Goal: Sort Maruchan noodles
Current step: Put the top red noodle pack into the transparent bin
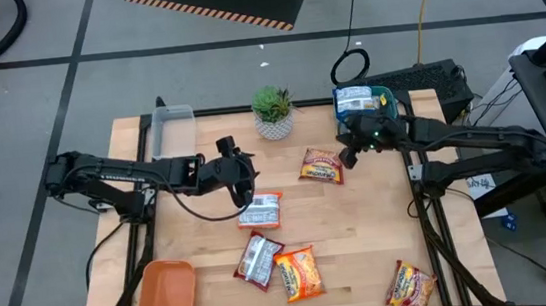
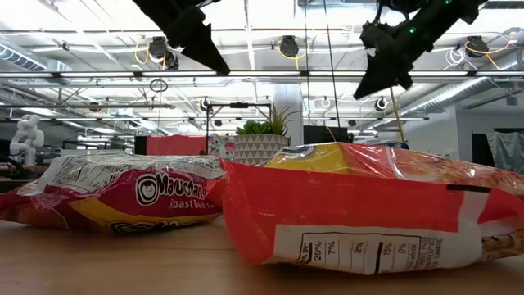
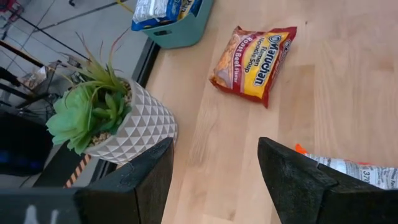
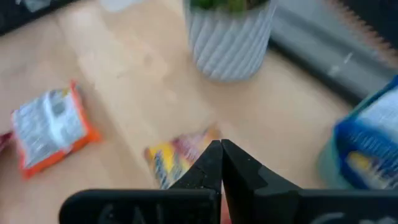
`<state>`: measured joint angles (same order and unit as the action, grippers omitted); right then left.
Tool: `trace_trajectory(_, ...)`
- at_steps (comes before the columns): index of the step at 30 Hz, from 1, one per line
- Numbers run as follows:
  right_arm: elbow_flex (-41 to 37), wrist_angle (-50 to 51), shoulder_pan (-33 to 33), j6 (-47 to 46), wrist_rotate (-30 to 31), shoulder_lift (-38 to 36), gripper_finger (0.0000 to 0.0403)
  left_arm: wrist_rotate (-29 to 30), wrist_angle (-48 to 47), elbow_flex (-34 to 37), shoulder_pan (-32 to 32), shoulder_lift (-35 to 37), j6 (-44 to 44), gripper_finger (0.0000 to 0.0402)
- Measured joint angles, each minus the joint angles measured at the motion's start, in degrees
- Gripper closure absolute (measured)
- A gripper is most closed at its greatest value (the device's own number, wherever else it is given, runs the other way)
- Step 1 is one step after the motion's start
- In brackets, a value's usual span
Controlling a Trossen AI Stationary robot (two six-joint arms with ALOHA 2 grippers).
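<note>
Two dark jointed arms, black cables trailing, with matte black textured fingers (image 3: 298, 180).

Light: bright, even, from ceiling lamps (image 2: 288, 45)
Shadows: faint
Blur: right wrist view soft
Glare: none on wood

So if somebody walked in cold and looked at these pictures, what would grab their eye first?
Probably the bright red, orange and yellow plastic ramen packets scattered over the pale wooden table, most in its middle and near edge. Next, the two dark arms meeting over the far half: the open left gripper above a silver-and-orange packet, the shut right gripper beside the teal plastic tray holding blue-white packets.
</note>
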<state>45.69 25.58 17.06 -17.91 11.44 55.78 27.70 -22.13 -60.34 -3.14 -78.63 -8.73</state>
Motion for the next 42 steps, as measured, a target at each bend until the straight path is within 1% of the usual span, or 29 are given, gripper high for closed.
trace_trajectory(6, 0.0, 3.2, -0.3, -7.7, -12.9, 1.9, 0.0403, 0.0, 0.4, 0.0, 0.5, 0.0, -2.4, 0.0163)
trace_trajectory(9, 0.0, 6.0, -1.5, -9.6, -14.7, 3.5, 0.0403, 0.0, 1.7, 0.0, 1.3, 0.0, -3.2, 0.0163)
trace_trajectory(13, 0.0, 11.8, -2.2, -11.8, -14.7, 6.0, 0.0403, -1.6, 4.4, 0.0, 2.7, 0.0, -3.3, 0.0163)
trace_trajectory(16, 0.0, 13.8, -2.4, -15.1, -14.5, 7.7, 0.0401, -3.1, 6.2, 0.0, 3.7, 0.0, -3.3, 0.0163)
trace_trajectory(18, 0.0, 13.7, -3.9, -17.6, -14.2, 9.1, 0.0393, -3.5, 6.7, 0.0, 4.1, 0.0, -3.3, 0.0163)
trace_trajectory(23, 0.0, 12.3, -7.7, -21.0, -11.4, 13.6, 0.0347, -3.7, 6.8, 0.0, 4.2, 0.0, -3.1, 0.0163)
trace_trajectory(27, 0.0, 10.2, -10.1, -23.4, -9.7, 17.8, 0.0301, -3.7, 6.7, 0.0, 4.0, 0.0, -0.5, 0.0163)
trace_trajectory(31, 0.0, 8.4, -12.0, -27.7, -6.9, 20.6, 0.0260, -3.8, 4.4, 0.0, 2.5, 0.0, 1.8, 0.0163)
trace_trajectory(33, 0.0, 8.2, -13.0, -30.2, -6.7, 21.1, 0.0243, -3.9, 2.9, 0.0, 1.4, 0.0, 2.4, 0.0163)
trace_trajectory(37, 0.0, 8.2, -14.7, -34.6, -5.8, 21.1, 0.0217, -3.9, 0.6, 0.0, -1.3, 0.0, 3.5, 0.0163)
trace_trajectory(42, 0.0, 8.9, -14.9, -35.4, -3.0, 21.5, 0.0201, -3.8, 1.0, 0.0, -4.8, 0.0, 4.0, 0.0163)
